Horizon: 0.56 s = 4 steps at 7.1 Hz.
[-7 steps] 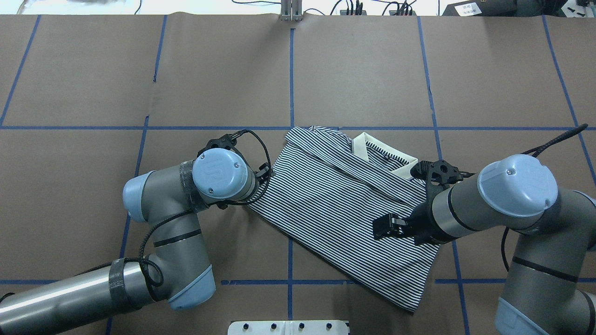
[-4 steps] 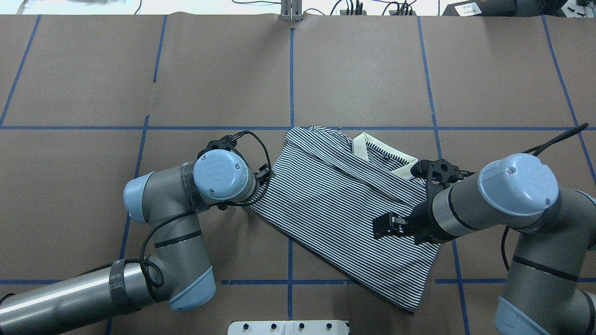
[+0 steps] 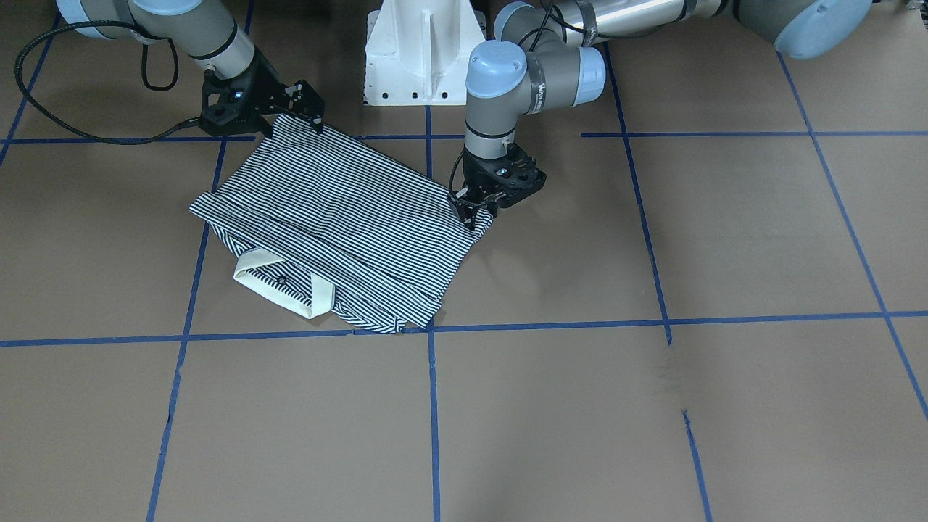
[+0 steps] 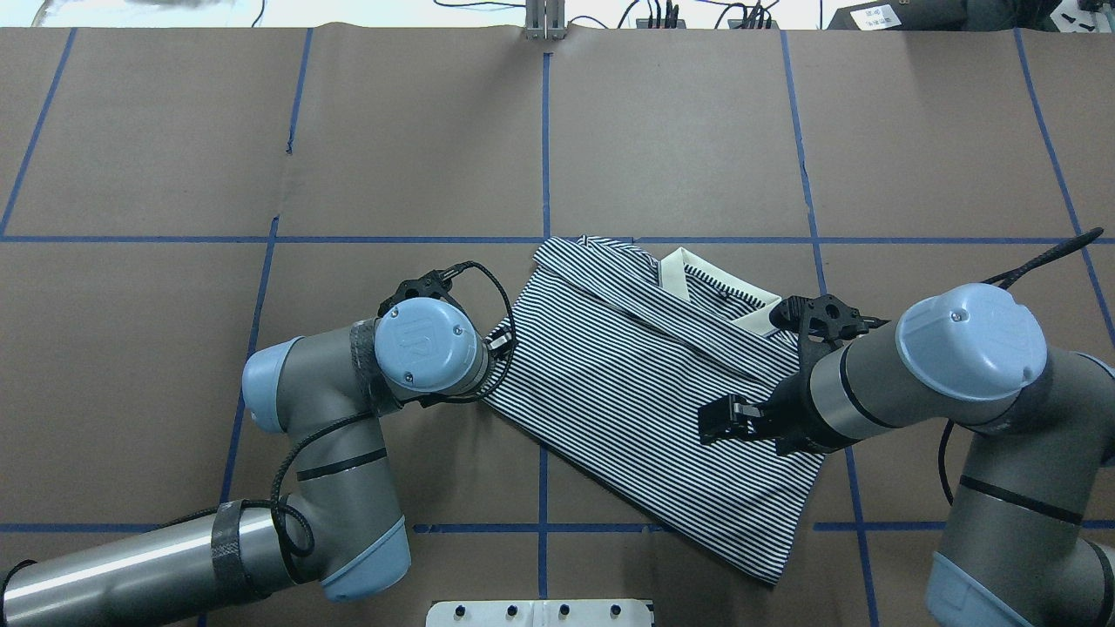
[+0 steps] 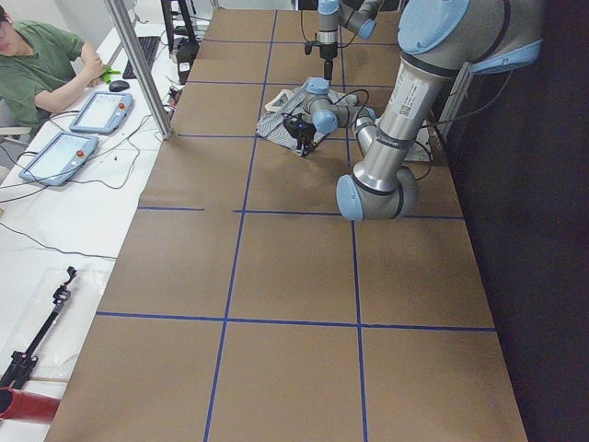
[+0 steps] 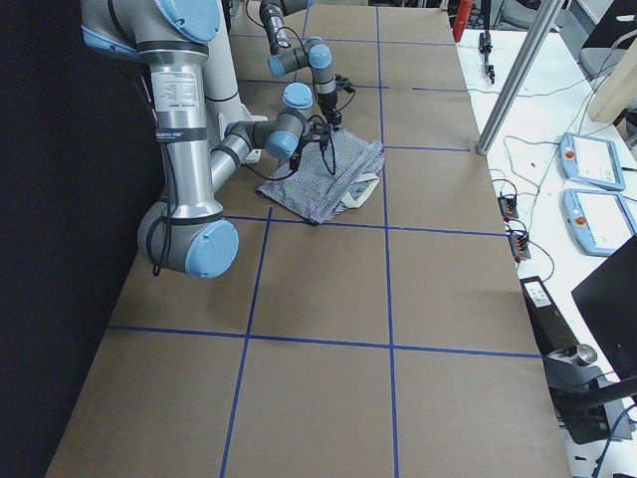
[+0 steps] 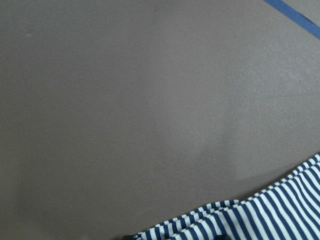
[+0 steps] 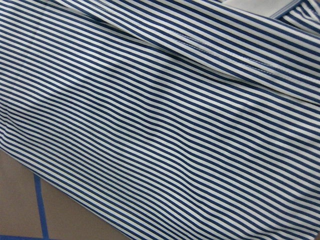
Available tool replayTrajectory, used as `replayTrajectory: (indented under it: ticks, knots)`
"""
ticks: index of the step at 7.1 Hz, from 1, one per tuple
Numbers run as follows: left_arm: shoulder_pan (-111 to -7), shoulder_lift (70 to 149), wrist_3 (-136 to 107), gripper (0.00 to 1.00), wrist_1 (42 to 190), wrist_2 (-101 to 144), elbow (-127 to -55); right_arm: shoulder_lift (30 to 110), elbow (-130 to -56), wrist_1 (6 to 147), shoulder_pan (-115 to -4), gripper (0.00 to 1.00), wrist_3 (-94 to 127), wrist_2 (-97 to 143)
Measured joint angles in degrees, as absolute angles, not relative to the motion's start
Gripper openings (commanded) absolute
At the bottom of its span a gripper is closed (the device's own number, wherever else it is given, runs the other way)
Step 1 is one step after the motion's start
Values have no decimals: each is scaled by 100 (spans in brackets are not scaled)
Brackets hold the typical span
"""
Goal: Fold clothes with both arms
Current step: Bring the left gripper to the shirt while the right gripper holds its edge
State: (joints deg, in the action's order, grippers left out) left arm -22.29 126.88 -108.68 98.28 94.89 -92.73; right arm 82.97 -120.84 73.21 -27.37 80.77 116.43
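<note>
The clothes are one navy-and-white striped polo shirt lying folded near the table's middle, its white collar on the far right side. My left gripper points down at the shirt's left corner and is closing on the bunched fabric there. The left wrist view shows that striped corner at its bottom edge. My right gripper hovers open above the shirt's right half, holding nothing. Striped fabric fills the right wrist view.
The brown paper table carries a grid of blue tape lines. The white pedestal base stands at the robot's edge. A seated person and teach pendants are beside the table ends.
My left arm has shifted and lowered slightly, its gripper closing, while the shirt has stayed still. The right arm has hardly moved.
</note>
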Motion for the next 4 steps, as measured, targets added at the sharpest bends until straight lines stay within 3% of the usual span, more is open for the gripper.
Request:
replayTrajectory:
  ticks: [4]
  knots:
    - [-2280, 12681, -10678, 0, 9525, 9530, -9564, 8296, -12085, 7321, -2749, 100, 8077, 11635]
